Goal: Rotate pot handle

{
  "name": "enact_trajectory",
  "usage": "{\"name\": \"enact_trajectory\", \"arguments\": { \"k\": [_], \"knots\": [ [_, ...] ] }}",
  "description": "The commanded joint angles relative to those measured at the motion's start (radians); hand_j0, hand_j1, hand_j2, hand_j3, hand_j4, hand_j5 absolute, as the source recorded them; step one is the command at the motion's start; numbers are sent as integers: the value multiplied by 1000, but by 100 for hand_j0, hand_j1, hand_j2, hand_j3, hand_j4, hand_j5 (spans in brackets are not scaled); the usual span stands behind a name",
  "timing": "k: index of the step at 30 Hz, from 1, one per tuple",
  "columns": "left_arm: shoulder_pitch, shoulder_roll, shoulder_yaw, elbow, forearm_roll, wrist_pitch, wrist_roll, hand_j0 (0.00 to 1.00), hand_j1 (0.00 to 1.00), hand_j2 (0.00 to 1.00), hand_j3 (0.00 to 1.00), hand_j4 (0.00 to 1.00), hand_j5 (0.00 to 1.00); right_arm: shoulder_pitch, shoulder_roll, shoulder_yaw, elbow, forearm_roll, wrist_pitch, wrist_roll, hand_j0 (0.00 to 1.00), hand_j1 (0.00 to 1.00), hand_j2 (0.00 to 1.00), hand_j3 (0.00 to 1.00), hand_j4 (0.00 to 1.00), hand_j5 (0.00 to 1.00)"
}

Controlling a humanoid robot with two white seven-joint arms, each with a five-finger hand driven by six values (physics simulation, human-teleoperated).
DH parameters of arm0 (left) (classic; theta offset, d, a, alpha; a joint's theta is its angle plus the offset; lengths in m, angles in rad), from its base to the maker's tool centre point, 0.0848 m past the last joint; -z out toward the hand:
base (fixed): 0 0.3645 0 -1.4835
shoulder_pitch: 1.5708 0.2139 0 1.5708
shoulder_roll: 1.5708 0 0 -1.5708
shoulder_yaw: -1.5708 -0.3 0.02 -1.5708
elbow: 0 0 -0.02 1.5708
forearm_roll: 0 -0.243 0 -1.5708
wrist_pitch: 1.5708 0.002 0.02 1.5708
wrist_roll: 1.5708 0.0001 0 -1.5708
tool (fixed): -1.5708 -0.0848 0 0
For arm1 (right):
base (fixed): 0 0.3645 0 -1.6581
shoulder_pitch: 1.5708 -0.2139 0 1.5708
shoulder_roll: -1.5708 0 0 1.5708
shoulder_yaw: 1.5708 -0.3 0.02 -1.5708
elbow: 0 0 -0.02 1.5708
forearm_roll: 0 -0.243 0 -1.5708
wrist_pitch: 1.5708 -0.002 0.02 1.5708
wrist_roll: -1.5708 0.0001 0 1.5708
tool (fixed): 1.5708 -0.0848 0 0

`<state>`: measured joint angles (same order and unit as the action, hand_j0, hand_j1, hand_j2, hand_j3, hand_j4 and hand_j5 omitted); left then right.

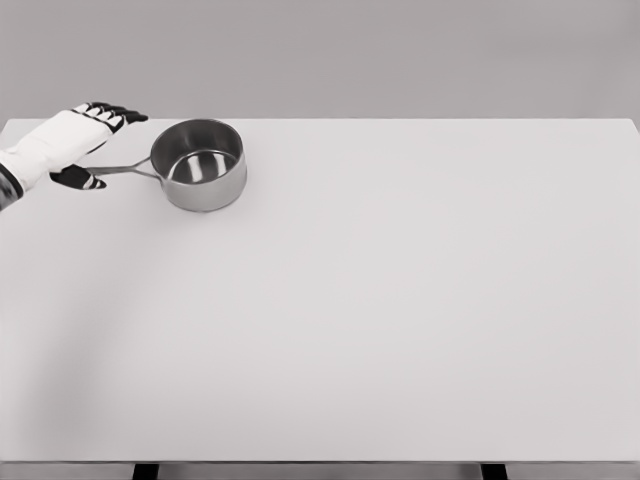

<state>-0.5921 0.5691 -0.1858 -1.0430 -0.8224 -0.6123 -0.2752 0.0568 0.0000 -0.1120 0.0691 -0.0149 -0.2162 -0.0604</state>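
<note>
The white table (360,330) lies bare up close. Far left, the left hand (75,140) straddles the pot handle (125,169) beside the steel pot (200,165), fingers spread, gripping nothing.

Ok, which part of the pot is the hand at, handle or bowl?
The handle, the thin bar pointing left; the left hand is open around it, clear of the round bowl.

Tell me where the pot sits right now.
In the head view the pot sits at the table's far left, its handle pointing left toward the left hand.
</note>
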Motion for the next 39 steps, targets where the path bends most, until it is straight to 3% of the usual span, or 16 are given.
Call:
{"name": "enact_trajectory", "arguments": {
  "k": [1,25,39],
  "knots": [
    [0,-2,0,8,5,1,1,100,100,100,100,100,100,0,0,0,0,0,0,1,100,100,100,100,100,100],
    [-75,-43,-8,118,-52,1,7,100,100,100,100,100,100,0,0,0,0,0,0,-1,100,100,100,100,100,100],
    [-92,-38,-6,139,-66,1,7,100,100,100,100,100,100,0,0,0,0,0,0,1,100,100,100,100,100,100]
  ]
}}
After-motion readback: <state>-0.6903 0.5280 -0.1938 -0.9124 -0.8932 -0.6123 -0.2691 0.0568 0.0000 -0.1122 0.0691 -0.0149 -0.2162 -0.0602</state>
